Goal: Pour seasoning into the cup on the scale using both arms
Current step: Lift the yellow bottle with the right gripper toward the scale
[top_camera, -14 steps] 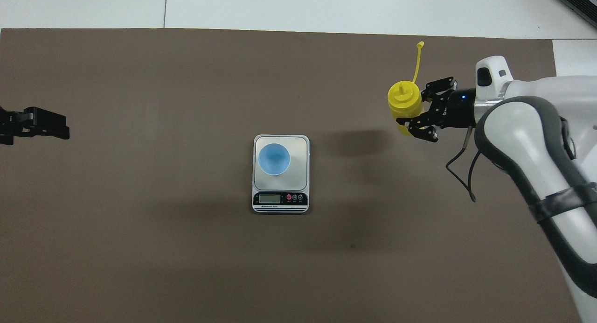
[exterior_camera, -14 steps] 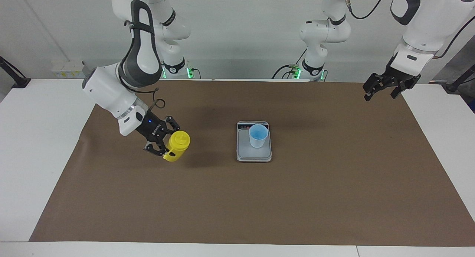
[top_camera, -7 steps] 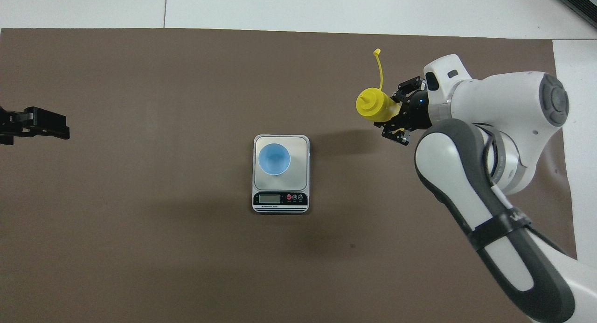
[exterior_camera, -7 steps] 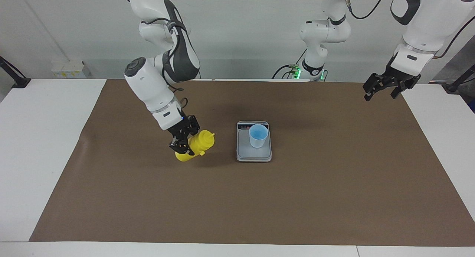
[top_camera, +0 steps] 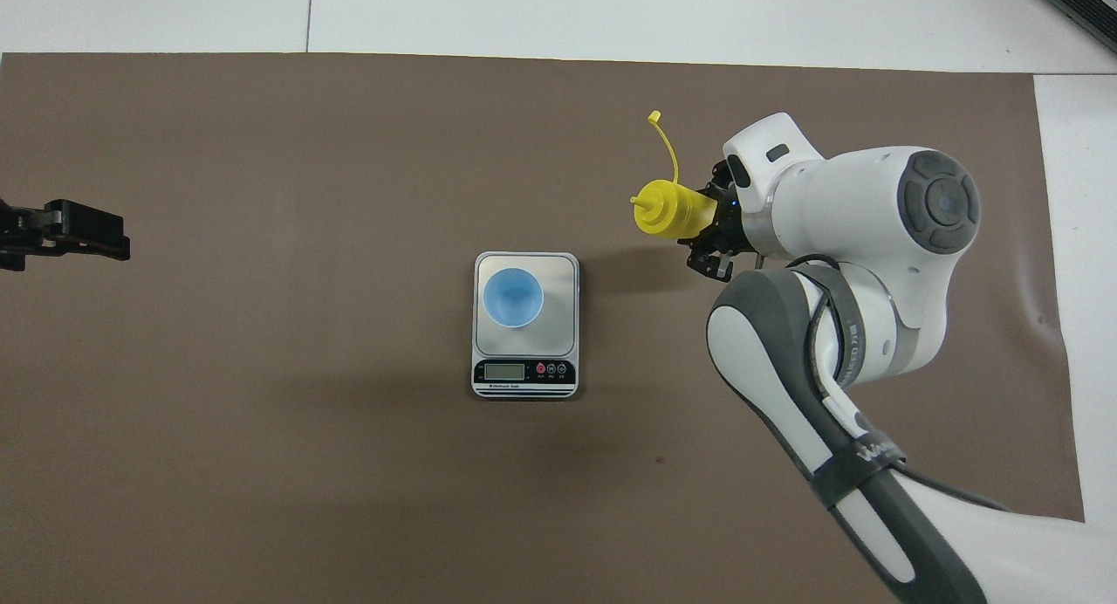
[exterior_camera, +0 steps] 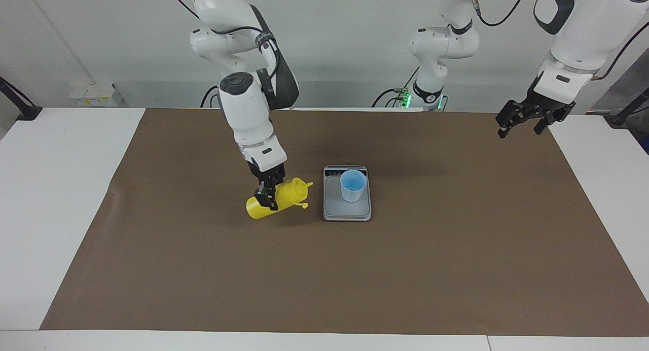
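Seasoning [exterior_camera: 276, 201] now more tilted, closer to scale [exterior_camera: 347, 209]

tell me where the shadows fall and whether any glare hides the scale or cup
Facing view: a soft dark shadow lies on the brown mat under the tilted yellow bottle held by the right end effector; no glare on the scale or cup. Overhead view: a diffuse shadow lies beside the scale toward the right arm; the display reads clear.
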